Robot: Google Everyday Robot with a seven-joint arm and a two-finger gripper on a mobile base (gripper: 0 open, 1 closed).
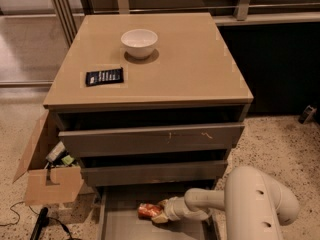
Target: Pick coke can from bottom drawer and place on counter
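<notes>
While the bottom drawer (120,225) stands pulled out at the foot of the cabinet, the coke can (148,210) lies on its side on the drawer floor, near the middle. The gripper (161,215) sits low inside the drawer, at the can's 3 o'clock end. It touches the can or very nearly so. Whether it has closed on the can cannot be told. The white arm (252,201) reaches in from 4 o'clock, and its bulky body covers the drawer's right part.

Directly above the can, the middle drawer (155,173) and the top drawer (150,140) both stand partly pulled out. Their fronts overhang the rear of the bottom drawer.

The counter (195,69) carries two items. A white bowl (139,42) stands upright toward 12 o'clock, left of centre. A flat black packet (104,76) lies toward 9 o'clock, near the left edge, well apart from the bowl.

On the floor at 9 o'clock of the cabinet, an open cardboard box (47,186) rests just beside the drawers, with small items inside. A dark cable (39,225) lies at 7 o'clock. A small dark object (306,114) lies at 3 o'clock.
</notes>
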